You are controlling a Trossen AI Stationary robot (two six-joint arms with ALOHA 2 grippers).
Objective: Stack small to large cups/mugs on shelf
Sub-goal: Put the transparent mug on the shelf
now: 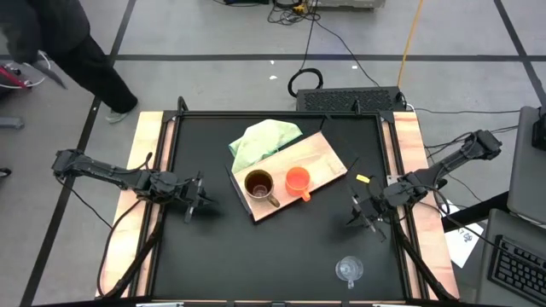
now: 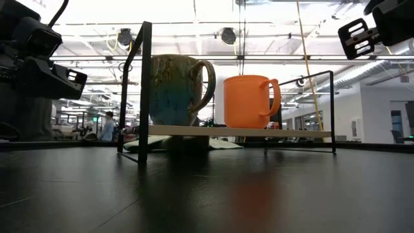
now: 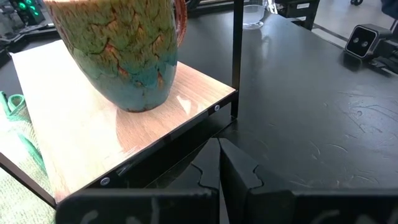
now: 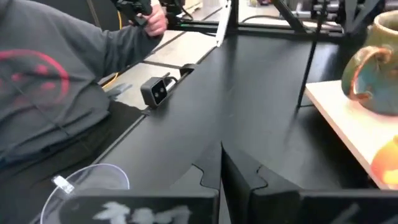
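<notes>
The shelf (image 1: 328, 158) is a light wooden board on thin black legs (image 2: 143, 90), standing mid-table. A brown-and-teal mug (image 1: 258, 184) and an orange handled cup (image 1: 297, 180) stand upright on it by their bases, side by side; both also show in the low view, the mug (image 2: 174, 90) and the cup (image 2: 249, 100). The clear glass cup (image 1: 348, 269) stands on the table near the front right. My left gripper (image 1: 194, 203) is shut and empty, left of the shelf. My right gripper (image 1: 363, 213) is shut and empty, right of the shelf, beyond the glass cup (image 4: 84, 186).
A light green cloth (image 1: 264, 141) lies partly under the shelf's far end. A small camera block (image 4: 155, 90) sits at the table's near edge. A person in a grey top (image 4: 50, 93) is close to the near edge. A small yellow piece (image 1: 363, 179) lies right of the shelf.
</notes>
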